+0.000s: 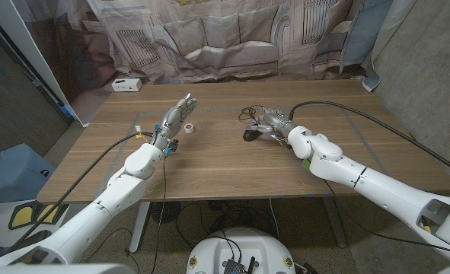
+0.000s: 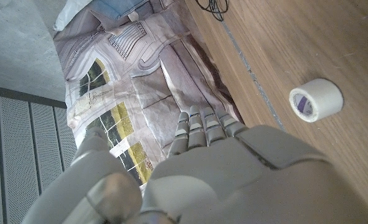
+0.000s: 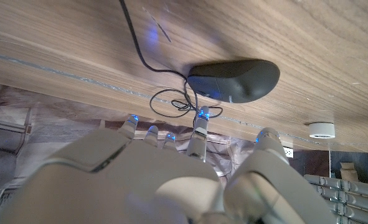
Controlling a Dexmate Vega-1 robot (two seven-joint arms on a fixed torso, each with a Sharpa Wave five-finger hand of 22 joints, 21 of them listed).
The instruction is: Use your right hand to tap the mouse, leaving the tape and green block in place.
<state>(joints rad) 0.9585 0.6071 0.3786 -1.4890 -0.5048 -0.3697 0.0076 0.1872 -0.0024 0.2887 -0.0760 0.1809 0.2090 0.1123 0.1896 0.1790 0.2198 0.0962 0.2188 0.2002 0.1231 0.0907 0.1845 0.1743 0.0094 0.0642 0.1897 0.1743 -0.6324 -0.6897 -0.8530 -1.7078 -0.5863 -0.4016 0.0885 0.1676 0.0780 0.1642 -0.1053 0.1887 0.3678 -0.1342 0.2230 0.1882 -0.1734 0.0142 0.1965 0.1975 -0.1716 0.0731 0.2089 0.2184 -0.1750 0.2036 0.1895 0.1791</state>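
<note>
Mouse (image 1: 251, 135): black, wired, sits on the wooden table (image 1: 232, 164) a bit right of centre. Its cable (image 1: 249, 114) lies in a loose tangle just behind it, toward the far side.

Right hand (image 1: 274, 122) is just beside the mouse, on its right and slightly further back. In the right wrist view the mouse (image 3: 236, 79) lies just past the fingertips (image 3: 201, 115), body side-on to the hand, cable (image 3: 171, 99) looping between the two. Can't tell from either view whether a fingertip actually touches the shell; it reads as a small gap. Fingers are extended and a little spread, thumb out to the side, nothing held.

Tape (image 1: 189, 127): small white roll, lying on the table left of centre, well apart from the mouse. It shows in the right wrist view too, small, past the mouse (image 3: 321, 129).

Left hand (image 1: 174, 118) is raised above the table right next to the tape, fingers straight and close together, pointing up and away, holding nothing. In the left wrist view the tape (image 2: 316, 99) sits on the wood near that hand, not touching it, purple core visible.

White box (image 1: 126, 84) at the table's far left corner. Printed backdrop (image 1: 232, 34) hangs behind the table.
</note>
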